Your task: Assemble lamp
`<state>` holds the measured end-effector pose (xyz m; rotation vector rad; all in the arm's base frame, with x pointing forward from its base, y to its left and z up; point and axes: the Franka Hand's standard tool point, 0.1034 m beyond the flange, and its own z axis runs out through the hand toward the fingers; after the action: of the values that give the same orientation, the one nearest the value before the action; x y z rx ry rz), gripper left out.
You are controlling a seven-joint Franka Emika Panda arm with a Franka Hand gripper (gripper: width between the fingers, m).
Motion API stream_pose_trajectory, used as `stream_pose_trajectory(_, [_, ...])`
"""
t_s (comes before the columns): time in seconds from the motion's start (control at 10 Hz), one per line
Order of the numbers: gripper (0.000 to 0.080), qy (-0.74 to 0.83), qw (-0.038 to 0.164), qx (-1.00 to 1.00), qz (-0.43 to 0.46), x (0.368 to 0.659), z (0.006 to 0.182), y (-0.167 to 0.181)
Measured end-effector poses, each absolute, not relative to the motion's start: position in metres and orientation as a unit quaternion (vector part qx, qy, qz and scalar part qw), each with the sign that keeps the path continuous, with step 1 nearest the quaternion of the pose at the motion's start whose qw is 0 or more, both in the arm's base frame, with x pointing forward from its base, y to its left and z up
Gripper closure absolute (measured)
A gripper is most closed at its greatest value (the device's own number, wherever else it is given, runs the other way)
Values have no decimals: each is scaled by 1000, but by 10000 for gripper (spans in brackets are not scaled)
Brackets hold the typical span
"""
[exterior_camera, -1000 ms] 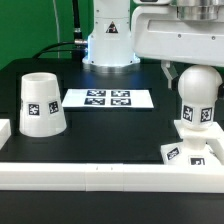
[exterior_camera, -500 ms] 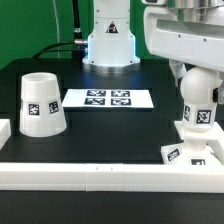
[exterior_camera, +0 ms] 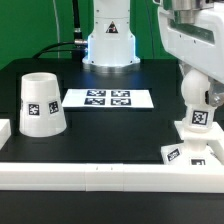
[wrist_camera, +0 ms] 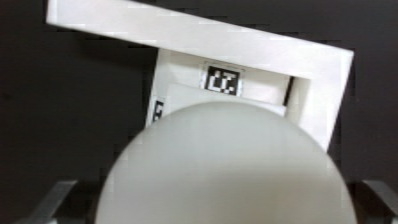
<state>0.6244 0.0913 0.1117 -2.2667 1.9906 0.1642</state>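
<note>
The white bulb (exterior_camera: 198,108) stands upright on the square base (exterior_camera: 178,151) at the exterior view's right, by the front rail. My gripper (exterior_camera: 196,82) comes down over its round head. In the wrist view the bulb head (wrist_camera: 222,165) fills the space between my gripper's (wrist_camera: 214,203) two dark fingers (wrist_camera: 61,200), which sit against its sides. The base with its tag (wrist_camera: 222,82) shows beyond the head. The tapered shade (exterior_camera: 41,103) stands mouth down at the exterior view's left, apart from the gripper.
The marker board (exterior_camera: 109,99) lies flat at the middle back of the black table. A long white rail (exterior_camera: 95,173) runs along the front, and its corner (wrist_camera: 214,35) shows in the wrist view. The robot's pedestal (exterior_camera: 109,45) stands behind.
The gripper has turned in place over the bulb. The bulb's tag now sits slightly lower and more turned. The shade has not moved.
</note>
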Motion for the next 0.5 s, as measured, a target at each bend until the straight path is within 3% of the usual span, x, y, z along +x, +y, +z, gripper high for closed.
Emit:
stream_pose_trajectory(0.3, [220, 682, 63, -727, 58, 625, 112, 93])
stream_pose_trajectory(0.4, [144, 674, 64, -734, 57, 625, 112, 94])
stream_pose_trajectory(0.5, [144, 661, 64, -746, 56, 625, 112, 94])
